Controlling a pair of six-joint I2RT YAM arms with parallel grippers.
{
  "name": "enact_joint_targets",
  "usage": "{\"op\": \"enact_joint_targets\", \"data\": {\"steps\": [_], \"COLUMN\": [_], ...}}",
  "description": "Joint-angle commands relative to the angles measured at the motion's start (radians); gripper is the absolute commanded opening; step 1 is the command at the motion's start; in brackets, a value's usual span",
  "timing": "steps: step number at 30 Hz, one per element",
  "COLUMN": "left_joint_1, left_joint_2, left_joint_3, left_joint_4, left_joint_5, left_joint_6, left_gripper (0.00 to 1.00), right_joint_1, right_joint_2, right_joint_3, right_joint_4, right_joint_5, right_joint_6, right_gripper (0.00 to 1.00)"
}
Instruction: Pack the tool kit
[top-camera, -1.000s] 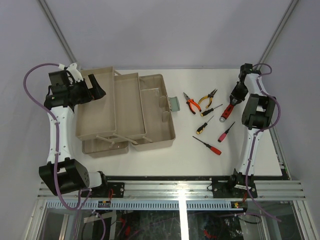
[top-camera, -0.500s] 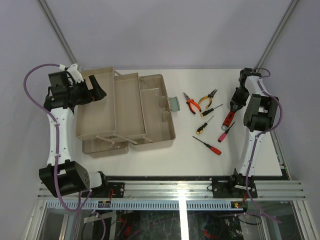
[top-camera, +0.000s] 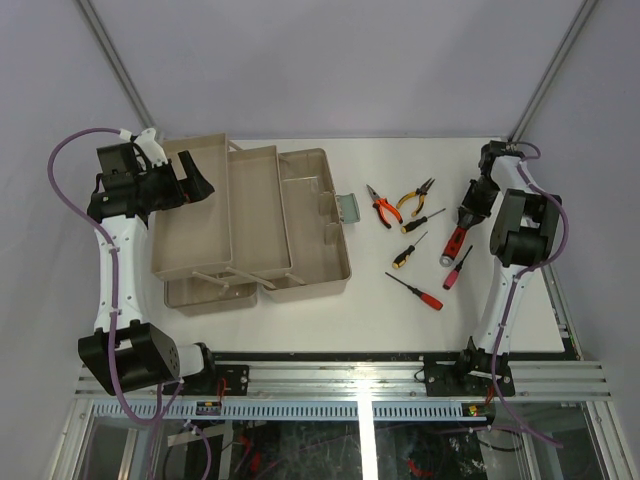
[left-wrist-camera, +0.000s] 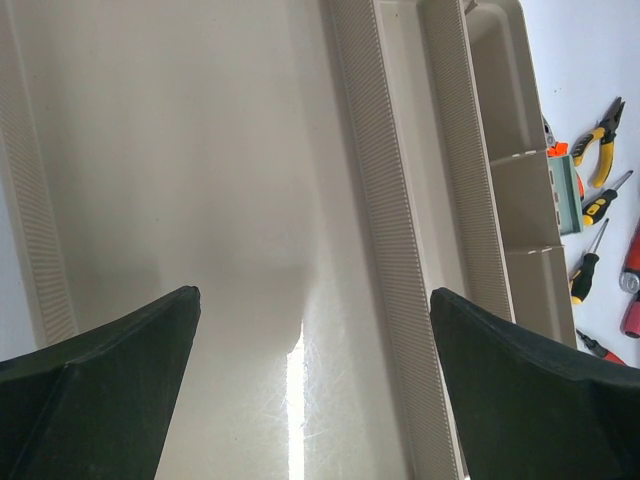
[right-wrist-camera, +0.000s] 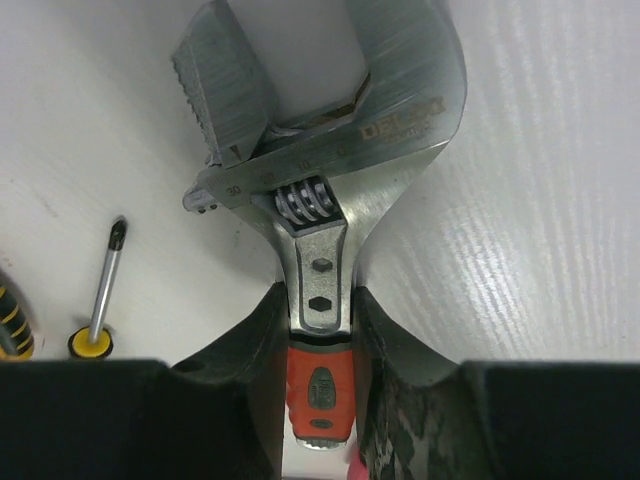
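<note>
The right fingers are clamped on the neck of one wrench, and they leave most of its red handle in view. Its head lies on the white tabletop at the right side, far from the toolbox. The left fingers are spread wide over a beige tray, holding nothing.

The toolbox stands open at the left with two trays fanned out. A further beige part beneath them is mostly covered. Its green latch faces the loose tools:
- two pliers
- four screwdrivers

The right wrist view cuts off all but one screwdriver tip and a sliver of another's handle.
</note>
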Motion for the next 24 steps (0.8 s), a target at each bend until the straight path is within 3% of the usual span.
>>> {"op": "enact_joint_targets", "data": {"steps": [1, 7, 15, 19, 24], "left_joint_1": [0.004, 0.005, 0.005, 0.005, 0.004], "left_joint_2": [-0.019, -0.021, -0.019, -0.013, -0.009], "left_joint_3": [0.012, 0.01, 0.011, 0.015, 0.02], "left_joint_4": [0.005, 0.004, 0.004, 0.004, 0.005], "left_joint_5": [0.017, 0.018, 0.023, 0.026, 0.027], "left_joint_6": [0.006, 0.007, 0.008, 0.006, 0.006], "left_gripper": [0.97, 0.97, 0.97, 0.97, 0.97], "right_joint_1": [0.01, 0.011, 0.027, 0.086, 0.215], "right_joint_2": [-0.056, -0.083, -0.115, -0.134, -0.109], "right_joint_3": [0.094, 0.213, 0.243, 0.314, 0.517], "right_joint_4": [-0.079, -0.11, -0.124, -0.151, -0.232], "right_joint_5": [-0.104, -0.131, -0.136, -0.129, -0.103], "right_joint_6": [-0.009, -0.001, -0.011, -0.017, -0.021], "right_gripper": [0.0, 0.0, 0.0, 0.0, 0.0]}}
